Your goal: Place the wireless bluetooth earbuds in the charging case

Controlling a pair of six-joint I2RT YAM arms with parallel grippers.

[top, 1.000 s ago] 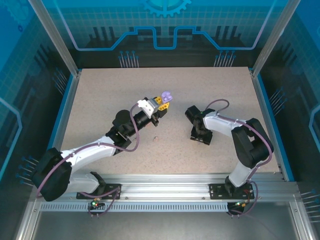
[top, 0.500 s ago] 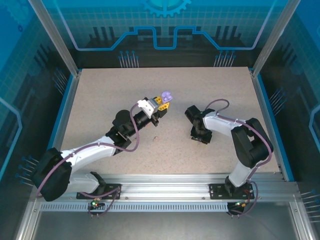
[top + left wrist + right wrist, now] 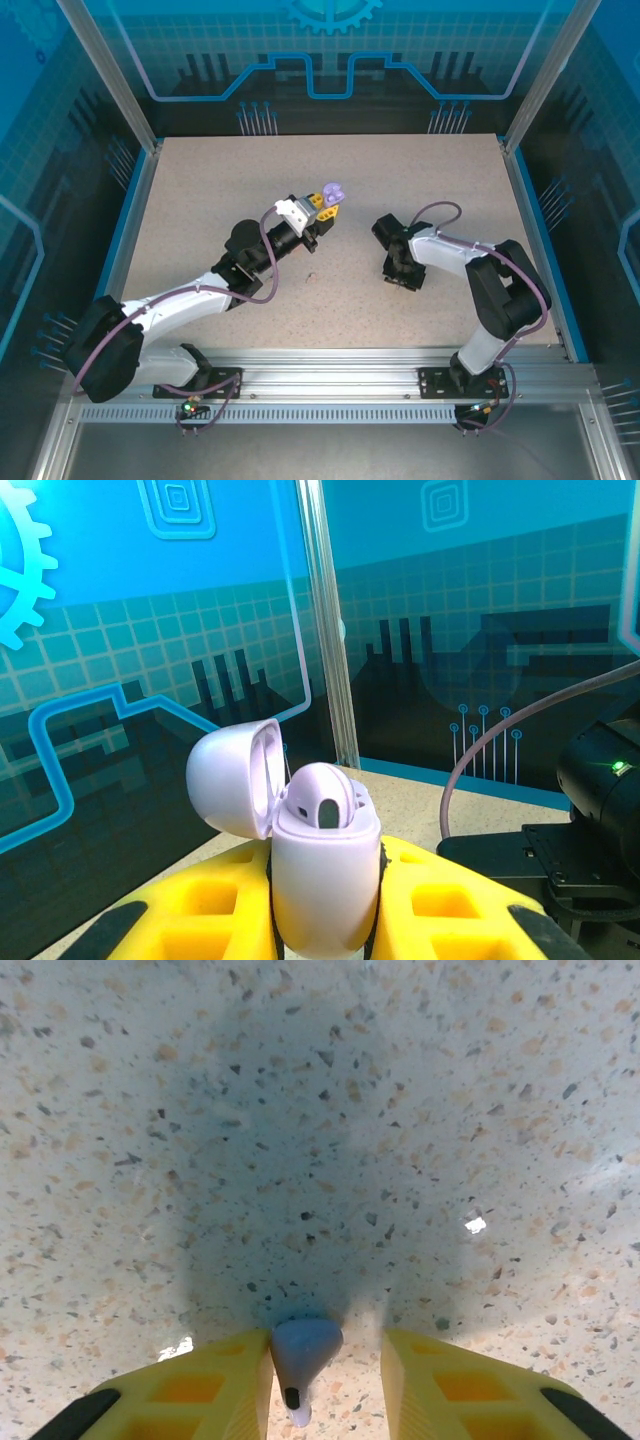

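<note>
left gripper (image 3: 325, 205) clamped on open pale purple plastic charging case (image 3: 325, 875), right gripper (image 3: 325, 1360) jaws apart, tiny pale stemmed earbud (image 3: 303, 1350) between them

A speckled beige tabletop (image 3: 200, 200) sits inside blue patterned walls (image 3: 330, 60) with aluminium posts (image 3: 105, 70)

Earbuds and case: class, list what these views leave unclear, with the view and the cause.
Case, left wrist: sockets hidden by its rim.
Earbud, right wrist: stem end blurred near the bottom edge.
Speck, top view: too small to identify.
</note>
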